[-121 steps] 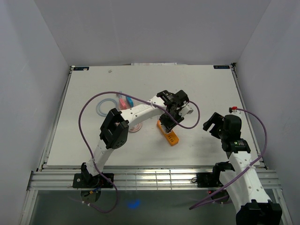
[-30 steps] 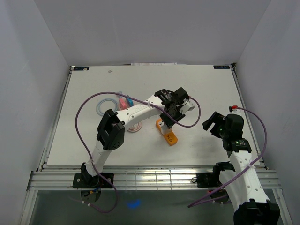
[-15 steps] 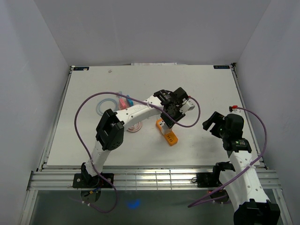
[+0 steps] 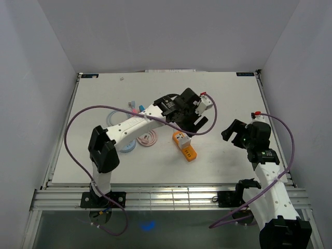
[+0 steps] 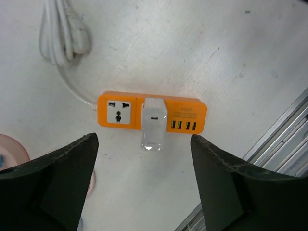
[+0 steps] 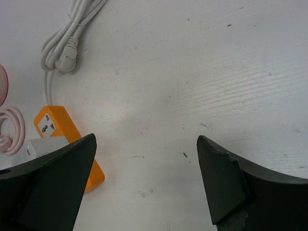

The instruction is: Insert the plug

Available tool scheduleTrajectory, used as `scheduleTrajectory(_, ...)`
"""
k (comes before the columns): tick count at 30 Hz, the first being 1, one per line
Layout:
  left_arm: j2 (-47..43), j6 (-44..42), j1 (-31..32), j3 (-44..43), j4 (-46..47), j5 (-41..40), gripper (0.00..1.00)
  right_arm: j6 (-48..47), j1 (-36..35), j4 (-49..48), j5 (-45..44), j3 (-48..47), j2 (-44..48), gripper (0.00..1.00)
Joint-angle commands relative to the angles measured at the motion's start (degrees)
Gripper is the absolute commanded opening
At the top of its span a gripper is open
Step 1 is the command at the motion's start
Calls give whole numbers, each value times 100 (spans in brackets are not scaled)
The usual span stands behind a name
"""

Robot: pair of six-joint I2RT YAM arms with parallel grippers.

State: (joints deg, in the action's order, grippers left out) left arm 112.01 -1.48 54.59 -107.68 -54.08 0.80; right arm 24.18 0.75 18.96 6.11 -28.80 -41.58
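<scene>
An orange power strip (image 5: 183, 114) lies flat on the white table, also seen from above as the strip (image 4: 188, 150) and low on the left as the strip (image 6: 54, 121). A white plug (image 5: 154, 124) stands seated in one of its sockets, with nothing touching it; from above the plug (image 4: 179, 137) sits at the strip's middle. My left gripper (image 5: 143, 137) hovers above it, open and empty; from above the left gripper (image 4: 202, 111) is beyond the strip. My right gripper (image 6: 145, 138) is open over bare table; from above the right gripper (image 4: 231, 134) is right of the strip.
The strip's white cord (image 5: 60, 33) lies bundled beside it. A pink coiled cable (image 4: 148, 139), a light blue coiled cable (image 4: 116, 117) and small pink and blue items (image 4: 136, 109) lie left of the strip. The table's metal edge rail (image 5: 288, 139) runs near the strip.
My left gripper has opened, let go of the white plug and lifted away towards the far side; the plug stays in the strip. The left arm's elbow swung left. The right gripper opened a little wider.
</scene>
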Motion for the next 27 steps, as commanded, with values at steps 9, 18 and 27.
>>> scheduleTrajectory(9, -4409, 2440, -1556, 3976, 2726, -227, 98, -731, 13, -551, 514, -522, 1, 90)
scheduleTrajectory(18, -6532, 2863, -1688, 5651, 2921, -1626, 98, -880, 4, -806, 672, -548, 388, 89)
scheduleTrajectory(27, -8070, 3039, -1688, 6662, 2974, -2672, 98, -1021, 4, -850, 655, -539, 599, 89)
